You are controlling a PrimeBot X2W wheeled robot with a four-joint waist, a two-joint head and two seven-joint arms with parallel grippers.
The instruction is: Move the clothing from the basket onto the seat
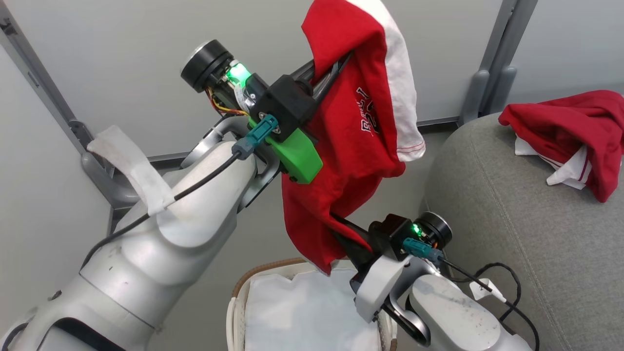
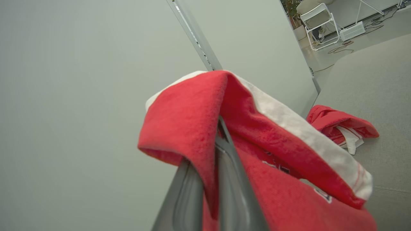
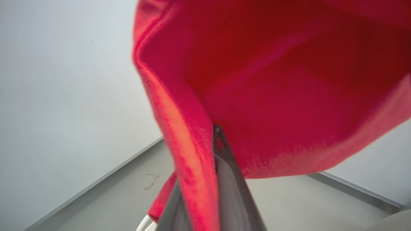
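A red shirt (image 1: 351, 146) with a white band and part of its white lettering showing hangs in the air above the basket (image 1: 263, 270), held at two places. The left jaws are shut on its upper fold, high above the basket and slightly right of its middle; in the left wrist view the cloth drapes over the fingers (image 2: 231, 173) and a strip of it runs down between them. The right jaws are shut on the shirt's lower edge, just above the right side of the basket; in the right wrist view the red cloth is pinched between the fingers (image 3: 228, 179) and billows above them. The shirt sags between the two grips, and its lowest corner hangs just over the far rim of the basket, close to the white liner (image 1: 302, 312) that covers the inside. Whether that corner touches the liner cannot be told.

The grey seat (image 1: 512, 234) stands just to the right of the basket and rises higher than its rim. The other red garment (image 1: 570, 131), with white trim showing at its edge, lies crumpled on top of the seat, up and to the right of the basket and well apart from it. Pale wall panels (image 1: 122, 73) with a grey post (image 1: 492, 63) stand behind the basket.
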